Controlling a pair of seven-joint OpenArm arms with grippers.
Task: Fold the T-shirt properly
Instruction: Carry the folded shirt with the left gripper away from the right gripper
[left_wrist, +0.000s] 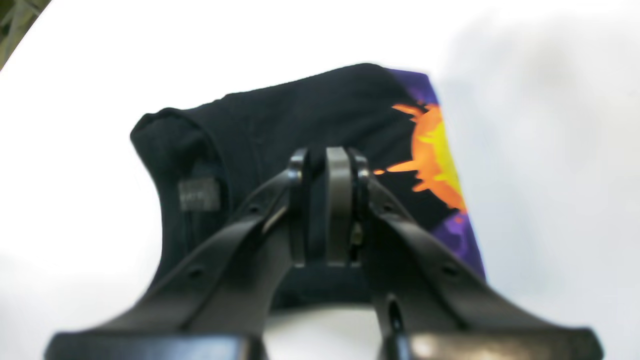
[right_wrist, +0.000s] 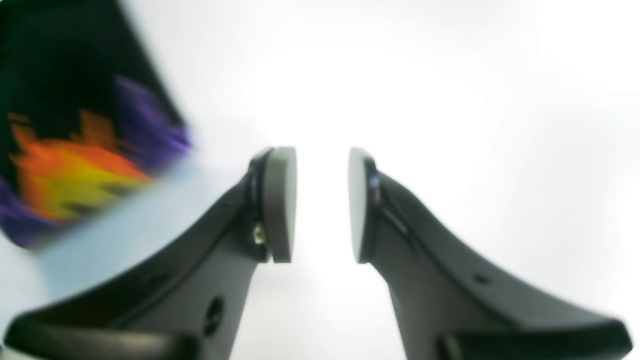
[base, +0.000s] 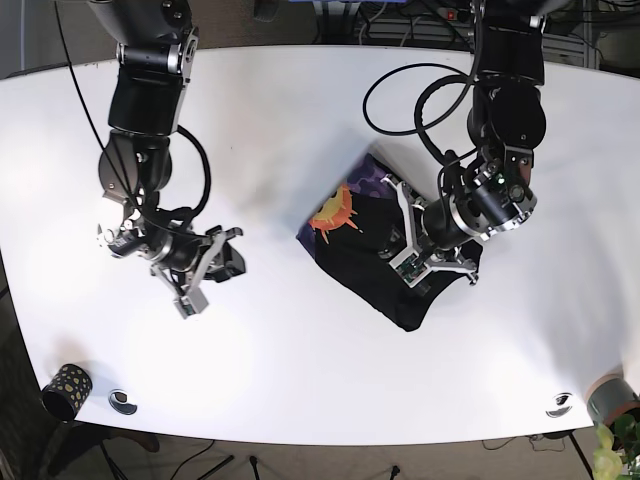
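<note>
White and smooth, a wide matte table (base: 320, 120) fills your overhead view, with dark floor and cables along the 12 o'clock edge. Your T-shirt (base: 385, 255) lies just right of center, already gathered into a compact, slightly skewed bundle: soft black knit with a purple patch and a spiky orange and yellow burst (base: 333, 215) at its 10 o'clock corner. Your left arm reaches down from 1 o'clock, and its left gripper (left_wrist: 327, 165) sits over the cloth with jaws drawn together; in the wrist view the grey pads look nearly touching, holding nothing above the black fabric near the collar, where a small grey label (left_wrist: 199, 194) shows. Your right arm hangs at 9 o'clock, well apart from the shirt, and its right gripper (right_wrist: 320, 205) is mostly closed with nothing between the flat rectangular pads, bare table beneath it. Judging by this, you are in a late fold, with the left gripper empty above the shirt while the right stands off. Next you would likely open the left gripper and square the bundle, since its outline looks uneven. At 7 o'clock sit a small speckled dark cup (base: 62, 390) and a round disc (base: 122, 401); another disc (base: 559, 405) lies at 5 o'clock.
</note>
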